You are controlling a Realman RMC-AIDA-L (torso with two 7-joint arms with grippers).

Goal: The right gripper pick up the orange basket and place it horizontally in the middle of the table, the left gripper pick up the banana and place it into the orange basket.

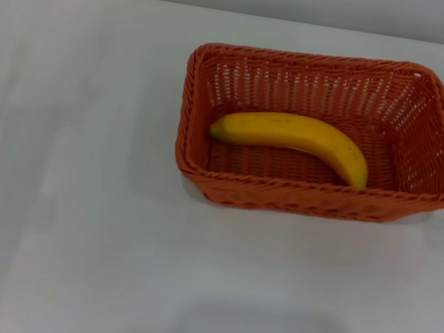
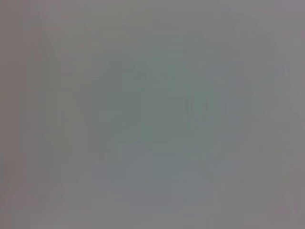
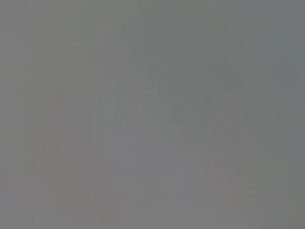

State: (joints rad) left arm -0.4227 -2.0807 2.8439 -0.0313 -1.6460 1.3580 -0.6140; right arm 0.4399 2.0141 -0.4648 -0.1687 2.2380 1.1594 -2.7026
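One orange basket (image 1: 322,132) is sitting on the white table (image 1: 53,216). It is lying with its long side across, a bit to the right of the middle and toward the far half of the table. Its open top is facing up.

One yellow banana (image 1: 294,139) is lying inside the basket, on the basket floor. It is stretching from the left side to the right side. Its greenish end is pointing left, close to the left wall. Its other end is curving down toward the near wall on the right. The banana is bending like a little bridge, with its back toward the far wall.

I am seeing no words, stickers or marks on the basket, the banana or the table.

The far rim of the basket is sitting close to the back edge of the table. The right corner of the basket is nearly reaching the right side of the head view. There is lots of open white table to the left of the basket and in front of it.

I am not seeing any robot hand from the head view. The two wrist views are showing only plain grey, so I cannot tell if the hands are open or closed, or where they are.

So I am counting one basket, one banana and one table.
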